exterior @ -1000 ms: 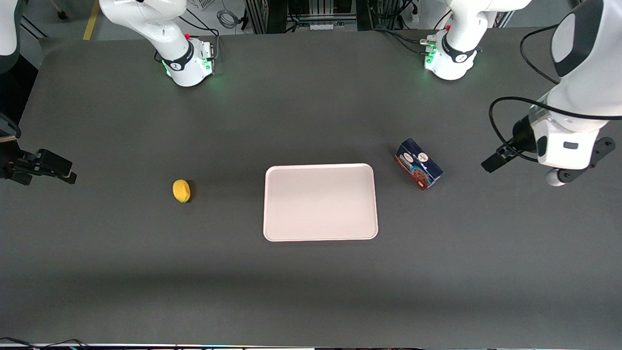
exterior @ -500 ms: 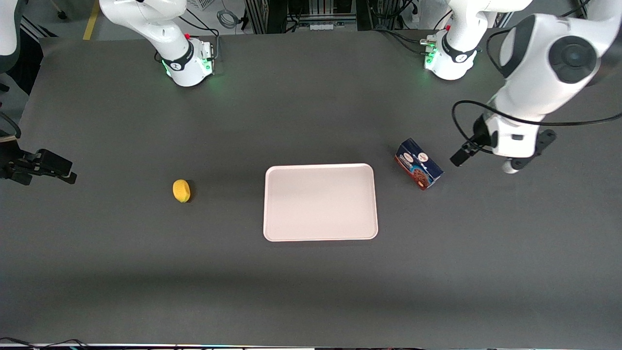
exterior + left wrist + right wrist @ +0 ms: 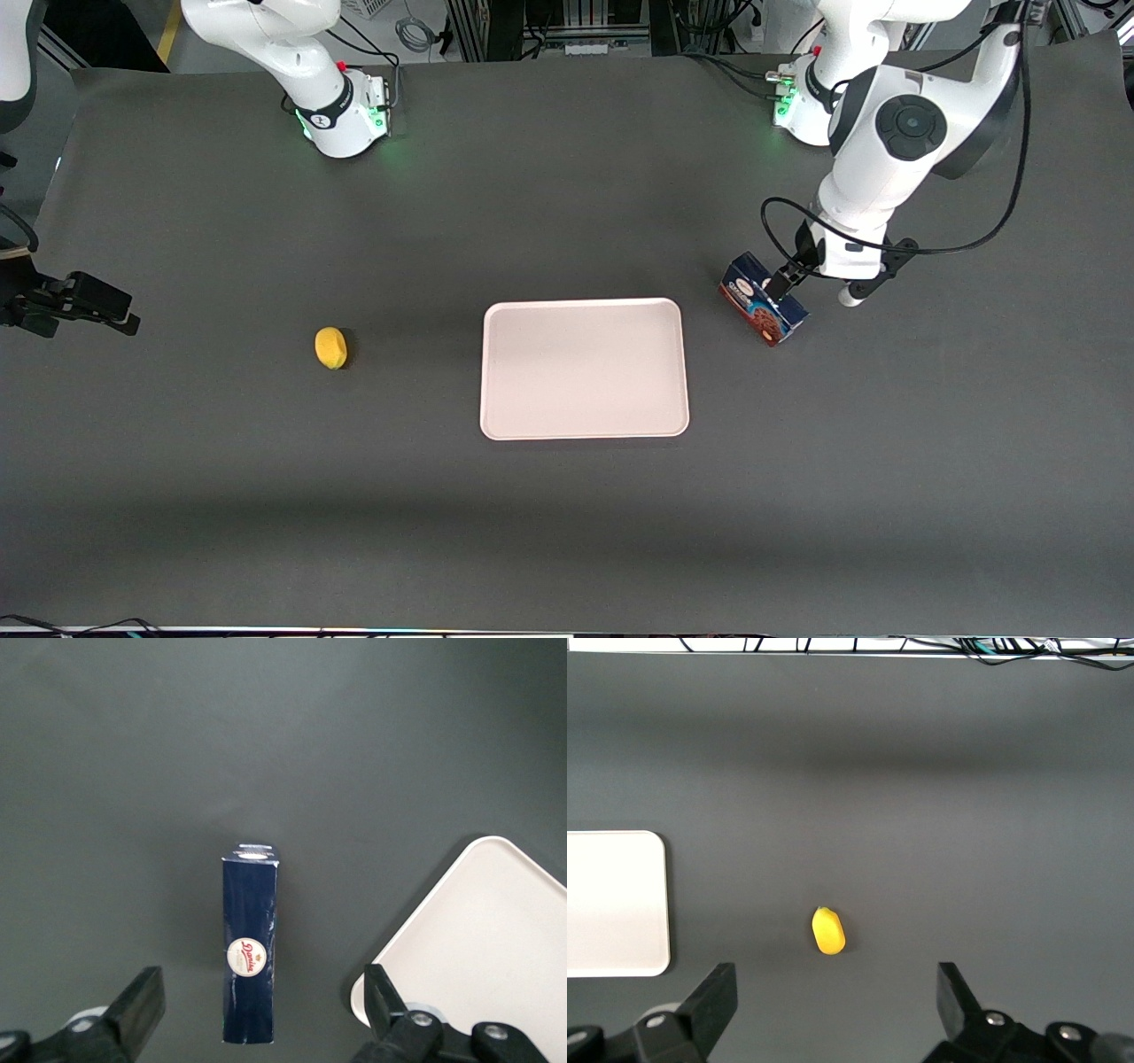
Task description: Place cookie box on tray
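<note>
Right now the box (image 3: 764,310) stands on the tabletop (image 3: 567,514) just beside the tray (image 3: 585,368), toward the working arm's end, not yet lifted. My tool (image 3: 257,1010) hangs above it with fingers (image 3: 142,1005) spread wide, one to each side of the narrow top face, touching nothing. So I judge the job barely begun: the closing, lifting, carrying and setting down all remain. It is a slim navy carton with crisp edges and a glossy print, and should pinch firmly across its thin sides. The tray is smooth pale pink with rounded corners and a low rim. The tabletop is matte dark grey.
</note>
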Robot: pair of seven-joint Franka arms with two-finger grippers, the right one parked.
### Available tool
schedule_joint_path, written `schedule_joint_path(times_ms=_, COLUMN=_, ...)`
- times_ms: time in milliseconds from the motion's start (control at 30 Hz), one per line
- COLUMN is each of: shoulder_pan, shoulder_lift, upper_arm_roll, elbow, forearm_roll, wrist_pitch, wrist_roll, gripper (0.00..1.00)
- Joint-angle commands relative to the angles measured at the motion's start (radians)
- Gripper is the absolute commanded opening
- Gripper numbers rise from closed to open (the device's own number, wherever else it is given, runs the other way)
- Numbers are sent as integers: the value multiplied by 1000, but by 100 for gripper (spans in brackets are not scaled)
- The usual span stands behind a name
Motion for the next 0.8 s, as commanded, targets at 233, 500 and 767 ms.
schedule_joint_path(times_ms=233, shoulder_pan=-4, shoulder_lift=3, upper_arm_roll=-1, elbow=-127, forearm_roll=0, wrist_pitch=165, wrist_roll=-38, gripper=100)
schedule_joint_path(times_ms=500, shoulder_pan=-6, shoulder_lift=74, upper_arm_roll=-1, elbow=-129, forearm_roll=2, wrist_pitch=260, wrist_roll=-71, gripper=100)
schedule_joint_path(times_ms=767, shoulder_pan=-8, shoulder_lift=123, upper_arm_roll=-1, elbow=-129, forearm_roll=5, wrist_pitch=306, wrist_roll=-74, gripper=100)
